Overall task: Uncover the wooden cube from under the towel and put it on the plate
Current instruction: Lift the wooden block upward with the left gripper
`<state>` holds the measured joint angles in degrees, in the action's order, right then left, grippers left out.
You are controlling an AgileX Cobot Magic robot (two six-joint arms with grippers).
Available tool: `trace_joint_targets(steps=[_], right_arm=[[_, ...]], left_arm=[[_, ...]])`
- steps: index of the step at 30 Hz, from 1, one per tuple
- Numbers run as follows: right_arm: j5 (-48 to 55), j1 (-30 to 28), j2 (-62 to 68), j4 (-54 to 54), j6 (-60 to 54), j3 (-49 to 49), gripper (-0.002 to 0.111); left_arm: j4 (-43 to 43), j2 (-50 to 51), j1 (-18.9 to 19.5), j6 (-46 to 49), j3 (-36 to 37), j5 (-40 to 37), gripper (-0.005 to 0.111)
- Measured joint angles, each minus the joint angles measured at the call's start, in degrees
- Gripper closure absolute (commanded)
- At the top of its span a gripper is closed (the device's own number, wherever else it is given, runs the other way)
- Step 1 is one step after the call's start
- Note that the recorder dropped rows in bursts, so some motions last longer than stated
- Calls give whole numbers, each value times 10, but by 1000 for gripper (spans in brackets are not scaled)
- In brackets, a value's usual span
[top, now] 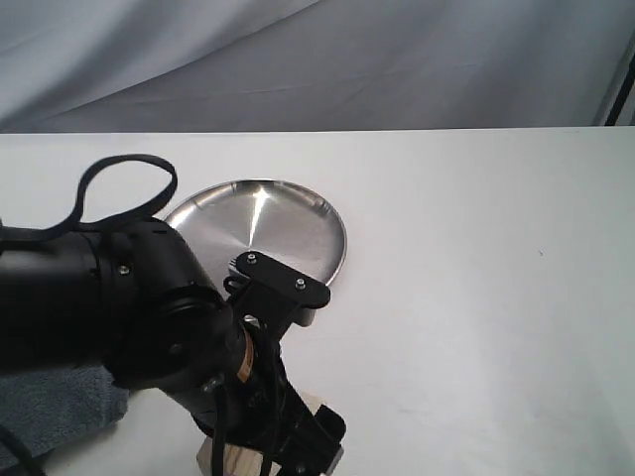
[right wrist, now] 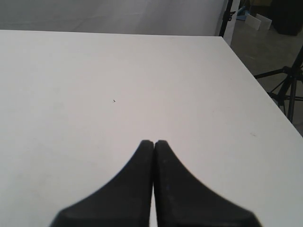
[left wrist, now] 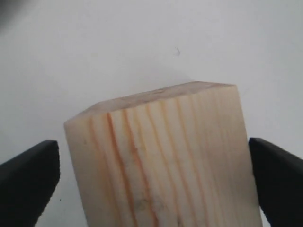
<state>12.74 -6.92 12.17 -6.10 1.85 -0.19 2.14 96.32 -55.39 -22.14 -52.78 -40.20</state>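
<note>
The wooden cube [left wrist: 161, 156], pale with orange-brown grain stripes, fills the left wrist view on the white table. My left gripper [left wrist: 154, 184] straddles it, open: one finger [left wrist: 28, 179] stands a small gap off the cube, and the other finger [left wrist: 279, 179] is at or very near its opposite face. In the exterior view the cube [top: 238, 462] peeks out under the left arm at the front edge. The steel plate [top: 268, 228] lies empty behind the arm. The grey-blue towel [top: 50, 407] is bunched at the front left. My right gripper [right wrist: 154, 142] is shut and holds nothing.
The bulky left arm [top: 129, 307] with a looped black cable [top: 119, 188] hides much of the front left. A grey cloth backdrop [top: 317, 59] hangs behind the table. The table's edge [right wrist: 251, 71] and tripod legs [right wrist: 289, 90] appear in the right wrist view.
</note>
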Motion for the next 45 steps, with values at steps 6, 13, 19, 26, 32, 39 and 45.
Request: trace_joint_targets(steps=[6, 13, 19, 26, 32, 39, 45], right_arm=[[0, 0, 0, 0, 0, 0, 108], [0, 0, 0, 0, 0, 0, 108], [0, 0, 0, 0, 0, 0, 108], [0, 0, 0, 0, 0, 0, 108], [0, 0, 0, 0, 0, 0, 108], [0, 0, 0, 0, 0, 0, 108], [0, 0, 0, 0, 0, 0, 108]], left_arm=[[-18, 7, 0, 8, 0, 48, 2], [-25, 10, 0, 25, 0, 49, 2], [-28, 43, 0, 26, 0, 44, 2], [-28, 58, 0, 26, 0, 41, 3], [-28, 58, 0, 22, 0, 40, 38], [-21, 58, 0, 8, 0, 39, 106], [-3, 58, 0, 8, 0, 39, 107]])
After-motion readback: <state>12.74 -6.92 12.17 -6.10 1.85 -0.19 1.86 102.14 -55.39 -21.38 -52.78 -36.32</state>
